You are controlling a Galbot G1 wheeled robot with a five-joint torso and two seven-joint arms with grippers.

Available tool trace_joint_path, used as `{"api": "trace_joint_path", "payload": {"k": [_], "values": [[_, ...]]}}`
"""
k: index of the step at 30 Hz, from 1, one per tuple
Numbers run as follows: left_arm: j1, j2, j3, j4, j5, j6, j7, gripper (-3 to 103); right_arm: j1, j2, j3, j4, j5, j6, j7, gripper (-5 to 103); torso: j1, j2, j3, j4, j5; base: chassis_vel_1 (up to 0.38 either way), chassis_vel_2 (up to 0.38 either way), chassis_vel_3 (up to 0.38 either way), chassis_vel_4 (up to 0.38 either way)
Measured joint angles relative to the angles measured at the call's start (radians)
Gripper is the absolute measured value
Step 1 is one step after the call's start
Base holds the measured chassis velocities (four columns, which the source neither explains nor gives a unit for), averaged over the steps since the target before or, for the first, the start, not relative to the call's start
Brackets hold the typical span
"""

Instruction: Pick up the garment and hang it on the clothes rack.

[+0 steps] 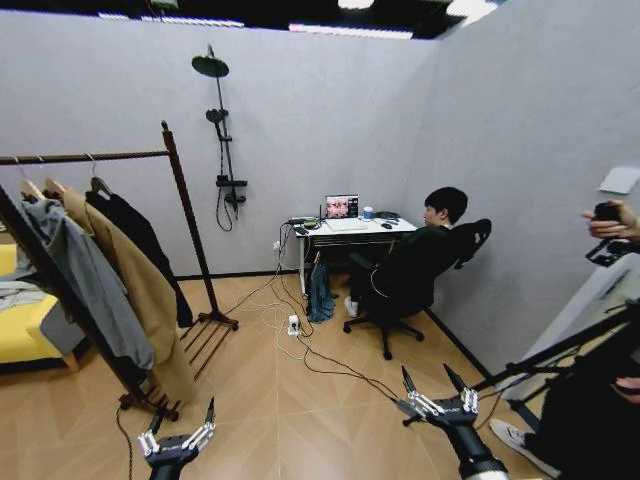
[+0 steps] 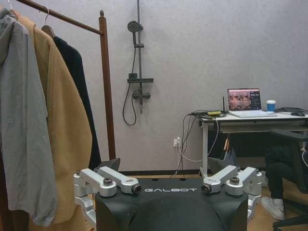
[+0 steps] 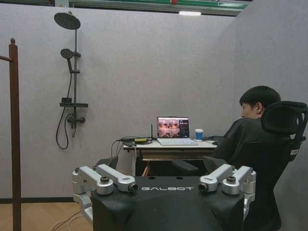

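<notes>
Nearest us, our left gripper [image 1: 182, 420] and right gripper [image 1: 433, 384] hover low over the wooden floor, both with jaws spread wide and empty. Farther off to our left stands the clothes rack [image 1: 184, 205], where the garment [image 1: 140, 240] hangs from the top rail beside a tan coat [image 1: 135, 290].

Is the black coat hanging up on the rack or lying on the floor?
Hanging up. The black coat hangs from the clothes rack, beside the tan coat.
</notes>
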Motion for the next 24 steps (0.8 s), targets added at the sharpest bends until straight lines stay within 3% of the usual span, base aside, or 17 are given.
{"api": "trace_joint_path", "payload": {"k": [11,24], "values": [[0.000,0.000,0.000,0.000,0.000,0.000,0.000,100,0.000,0.000,0.000,0.000,0.000,0.000,0.000,99,-0.001,0.000,0.000,-0.0002,-0.0002,0.091,-0.062,-0.078,0.059],[0.000,0.000,0.000,0.000,0.000,0.000,0.000,100,0.000,0.000,0.000,0.000,0.000,0.000,0.000,99,-0.001,0.000,0.000,0.0002,-0.0009,0.217,-0.227,-0.221,0.227]]}}
